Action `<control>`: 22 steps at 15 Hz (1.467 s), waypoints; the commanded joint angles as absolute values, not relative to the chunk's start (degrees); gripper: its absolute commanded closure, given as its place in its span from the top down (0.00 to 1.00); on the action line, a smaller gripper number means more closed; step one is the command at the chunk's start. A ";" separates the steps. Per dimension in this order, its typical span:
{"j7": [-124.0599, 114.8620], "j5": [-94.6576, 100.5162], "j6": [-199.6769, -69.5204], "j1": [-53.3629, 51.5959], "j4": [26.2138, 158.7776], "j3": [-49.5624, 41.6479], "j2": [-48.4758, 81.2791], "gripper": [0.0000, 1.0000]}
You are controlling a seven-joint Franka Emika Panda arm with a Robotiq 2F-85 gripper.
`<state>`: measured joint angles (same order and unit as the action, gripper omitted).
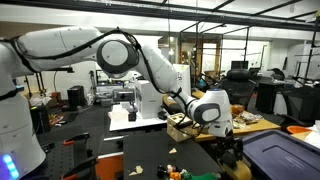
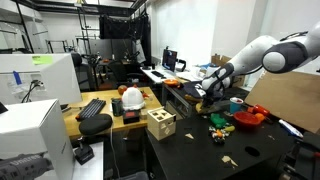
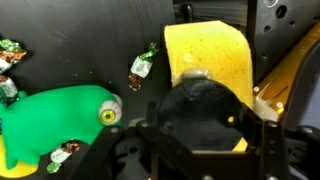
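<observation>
In the wrist view my gripper (image 3: 205, 132) is shut on a black rounded object (image 3: 200, 112) that fills the space between the two fingers. Behind it a yellow sponge-like piece (image 3: 212, 50) lies on the black table top. A green soft toy (image 3: 55, 115) with a round eye sits to the left. In both exterior views the gripper (image 1: 210, 112) (image 2: 206, 92) hangs a little above the table, beside a clutter of small toys (image 2: 220, 121). What the black object is cannot be made out.
Small wrapped sweets (image 3: 142, 67) lie scattered on the dark table (image 2: 235, 155). A wooden cube with holes (image 2: 160, 123), a red bowl (image 2: 249, 117) and a cardboard sheet (image 2: 290, 100) stand nearby. A dark bin (image 1: 282, 155) sits at the table's edge.
</observation>
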<state>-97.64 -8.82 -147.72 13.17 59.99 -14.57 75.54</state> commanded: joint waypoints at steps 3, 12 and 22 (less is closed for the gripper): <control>-103.43 -8.89 -150.85 11.13 59.53 -17.43 77.76 0.52; -97.05 -9.59 -150.14 13.53 59.67 -12.64 78.60 0.52; -90.27 -9.77 -150.30 19.00 63.38 -5.95 75.11 0.52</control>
